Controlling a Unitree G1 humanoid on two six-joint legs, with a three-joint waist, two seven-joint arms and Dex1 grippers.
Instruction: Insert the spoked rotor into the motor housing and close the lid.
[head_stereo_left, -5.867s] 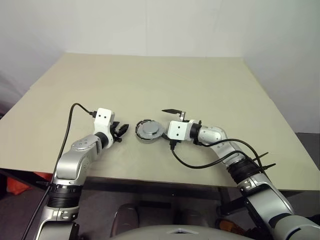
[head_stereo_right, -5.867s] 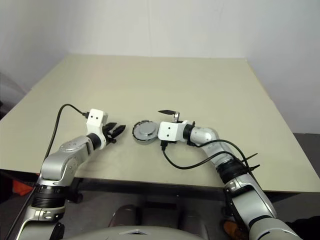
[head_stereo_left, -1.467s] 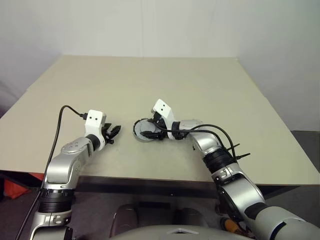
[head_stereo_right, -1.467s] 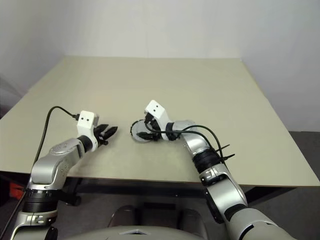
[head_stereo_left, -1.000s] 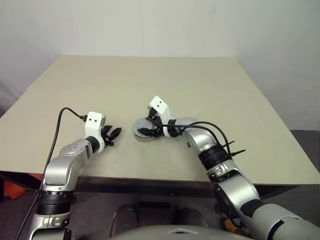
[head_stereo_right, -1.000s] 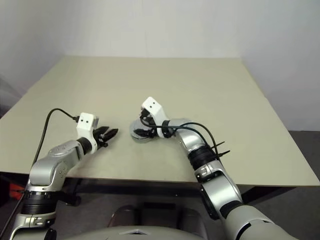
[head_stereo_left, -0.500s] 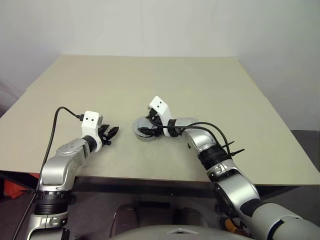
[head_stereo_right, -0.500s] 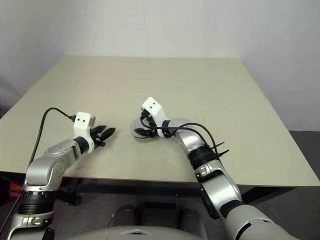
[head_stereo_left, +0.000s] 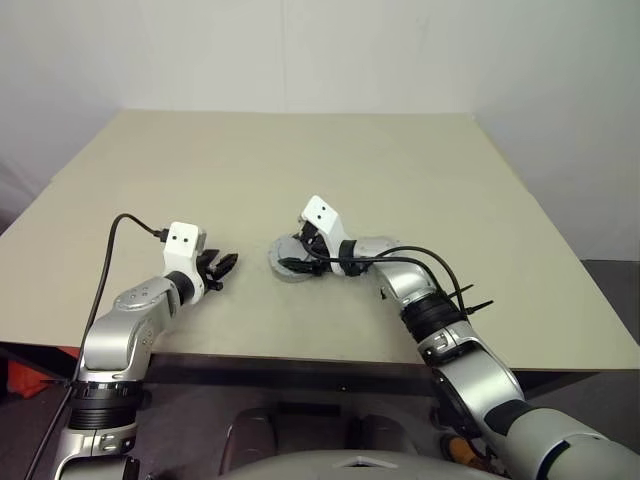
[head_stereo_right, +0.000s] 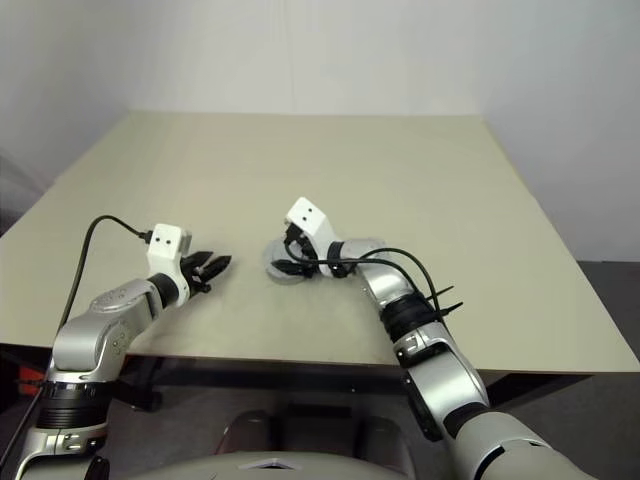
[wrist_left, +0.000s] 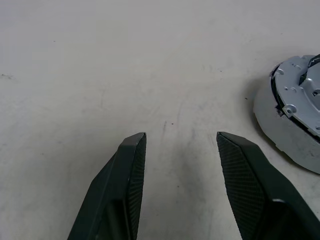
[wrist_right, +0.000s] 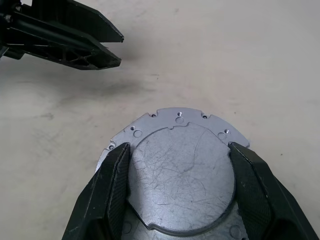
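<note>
While my right pincer (wrist_right: 177, 172) straddles the silvery lid (wrist_right: 182, 170) with a finger on each side of its rim, I judge the closing step is in hand: the lid sits on the motor housing (head_stereo_left: 290, 262), which lies on the table (head_stereo_left: 400, 180) near the front edge. I cannot tell whether the fingers press the rim or merely flank it. My left pincer (wrist_left: 182, 150) hangs part open and empty just beside the stack. Next, I should seat the lid squarely, then let go.
</note>
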